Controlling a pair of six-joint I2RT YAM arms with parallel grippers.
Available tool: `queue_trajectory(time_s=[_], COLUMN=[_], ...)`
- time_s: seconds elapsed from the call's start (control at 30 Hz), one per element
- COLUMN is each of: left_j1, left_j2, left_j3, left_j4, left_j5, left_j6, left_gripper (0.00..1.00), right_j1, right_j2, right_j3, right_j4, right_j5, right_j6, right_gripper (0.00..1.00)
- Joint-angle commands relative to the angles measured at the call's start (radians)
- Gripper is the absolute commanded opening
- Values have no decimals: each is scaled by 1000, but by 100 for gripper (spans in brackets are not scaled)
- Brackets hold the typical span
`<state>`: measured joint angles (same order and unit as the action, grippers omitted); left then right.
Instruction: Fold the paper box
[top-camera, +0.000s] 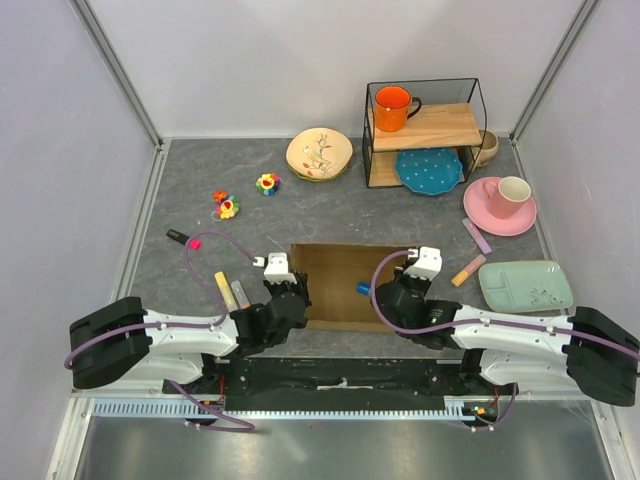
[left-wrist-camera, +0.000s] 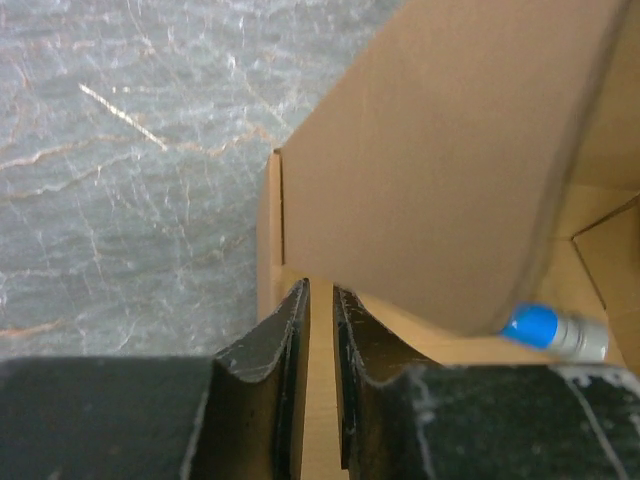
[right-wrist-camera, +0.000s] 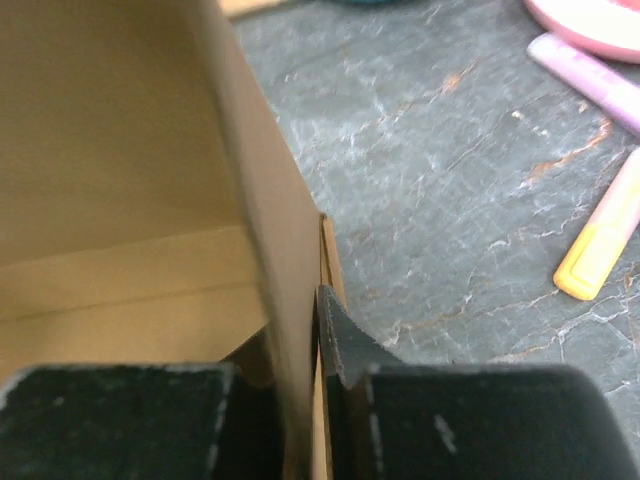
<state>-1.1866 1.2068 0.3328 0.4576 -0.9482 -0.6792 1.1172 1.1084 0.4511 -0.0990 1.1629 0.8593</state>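
Note:
The paper box (top-camera: 335, 270) is plain brown cardboard, standing partly formed with upright walls on the grey table between my two arms. My left gripper (top-camera: 290, 296) is at its left wall. In the left wrist view the left gripper (left-wrist-camera: 320, 292) is shut on a strip of the paper box (left-wrist-camera: 440, 170), with a big flap leaning over to the right. My right gripper (top-camera: 386, 296) is at the box's right wall. In the right wrist view the right gripper (right-wrist-camera: 302, 300) pinches the upright wall of the paper box (right-wrist-camera: 120, 150), which hides its left finger. A blue-capped marker (left-wrist-camera: 545, 330) lies inside the box.
A wire shelf (top-camera: 425, 125) at the back holds an orange mug (top-camera: 393, 108) and a blue plate (top-camera: 428, 170). A flowered plate (top-camera: 319, 153), a pink cup on a saucer (top-camera: 500, 205), a green tray (top-camera: 525, 285), loose markers (top-camera: 468, 270) and toy flowers (top-camera: 226, 205) lie around.

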Motion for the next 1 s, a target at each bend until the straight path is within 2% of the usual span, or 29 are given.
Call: queue_trajectory(time_s=[0.0, 0.27, 0.43, 0.73, 0.83, 0.9, 0.97], left_j1=[-22, -42, -47, -50, -50, -50, -50], left_j2=[13, -3, 0, -1, 11, 22, 31], left_j3=[-32, -31, -17, -2, 20, 40, 55], left_j4=[-28, -95, -122, -207, -247, -275, -332], left_j5=[-50, -93, -107, -152, -167, -179, -196], left_j6=[-109, -134, -135, -171, -184, -203, -230], left_gripper=[21, 22, 22, 23, 23, 23, 24], right_j1=[21, 75, 133, 294, 337, 361, 377], right_j2=[-41, -134, -168, -225, -242, -240, -240], right_j3=[-32, 4, 49, 156, 196, 219, 239], right_j4=[-123, -221, -316, -698, -798, -858, -880], right_j5=[-75, -52, -22, 110, 142, 158, 173], right_j6=[44, 60, 130, 400, 477, 547, 544], right_gripper=[19, 46, 54, 64, 74, 77, 80])
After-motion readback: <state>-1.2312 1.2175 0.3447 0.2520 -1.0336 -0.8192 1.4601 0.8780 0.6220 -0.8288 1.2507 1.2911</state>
